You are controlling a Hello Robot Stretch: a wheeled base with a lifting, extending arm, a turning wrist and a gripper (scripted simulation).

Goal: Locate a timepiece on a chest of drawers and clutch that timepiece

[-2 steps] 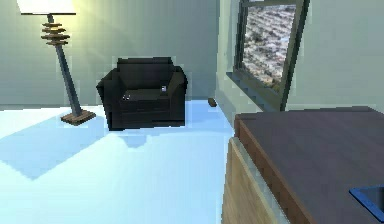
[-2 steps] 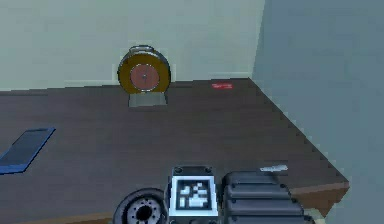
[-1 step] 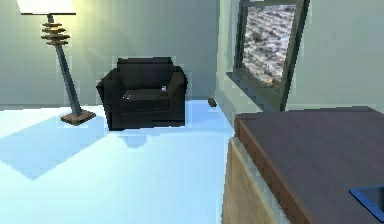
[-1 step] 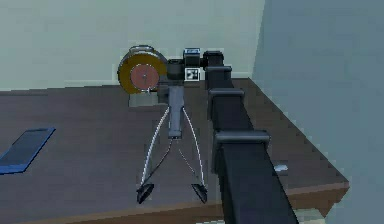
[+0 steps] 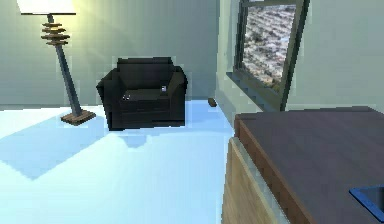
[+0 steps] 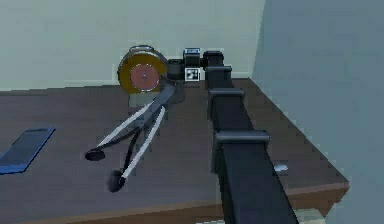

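Risk, near to far: the end effector's fingertips lie over bare wood toward the near side of the brown wood-topped chest of drawers, so it holds nothing. Its finger setting is open. The fingers point away from the target. The round timepiece with an orange face and grey rim stands upright near the far edge, by the wall, just left of the end effector's body. I judge that a wrist turn or further reach of the dark square arm could knock it over before the fingers get round it. A leftward sweep could also drag the flat blue rectangle at the near left.

Hard to tell: the blue rectangle is cut by the left edge and its identity is unclear. The timepiece's lower right is covered by the end effector's body, so I can't say whether they touch. No dial marks can be made out.
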